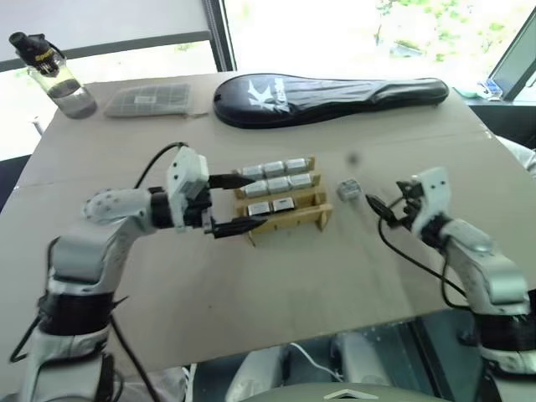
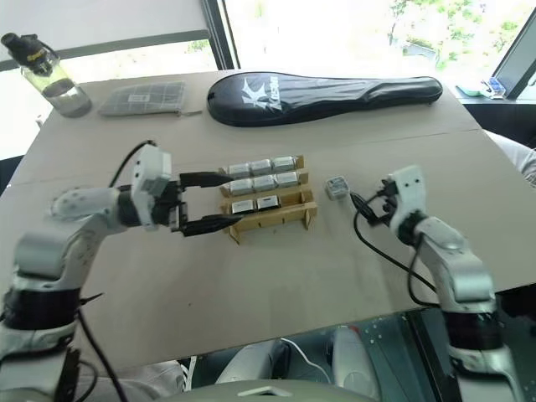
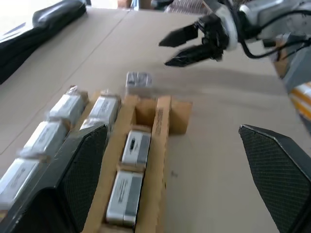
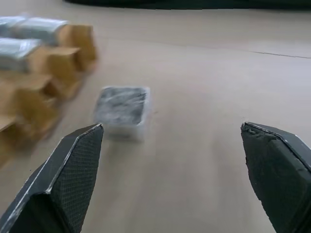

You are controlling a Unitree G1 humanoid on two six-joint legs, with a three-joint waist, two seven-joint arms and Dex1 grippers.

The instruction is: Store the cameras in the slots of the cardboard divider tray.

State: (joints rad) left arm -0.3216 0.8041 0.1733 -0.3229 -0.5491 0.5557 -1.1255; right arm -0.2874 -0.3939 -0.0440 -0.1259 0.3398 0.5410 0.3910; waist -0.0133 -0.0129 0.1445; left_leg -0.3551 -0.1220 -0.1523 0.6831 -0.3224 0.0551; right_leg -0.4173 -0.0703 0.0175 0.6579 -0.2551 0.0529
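The tan cardboard divider tray (image 1: 322, 216) stands mid-table with several silver-grey cameras (image 1: 275, 184) in its slots. In the front row, the end slot (image 3: 144, 110) toward my right arm holds nothing. One loose camera (image 1: 348, 189) lies on the table just right of the tray, and it also appears in the right wrist view (image 4: 121, 109). My left gripper (image 1: 255, 201) is open at the tray's left end, its fingers spread on either side of the front rows, holding nothing. To the right of the loose camera, my right gripper (image 1: 377, 209) is open, pointing at it and apart from it.
A black racket bag (image 1: 327, 96) lies across the far side of the table. A grey gridded pouch (image 1: 151, 100) and a water bottle (image 1: 54, 75) sit at the far left. The table's front edge runs close below both arms.
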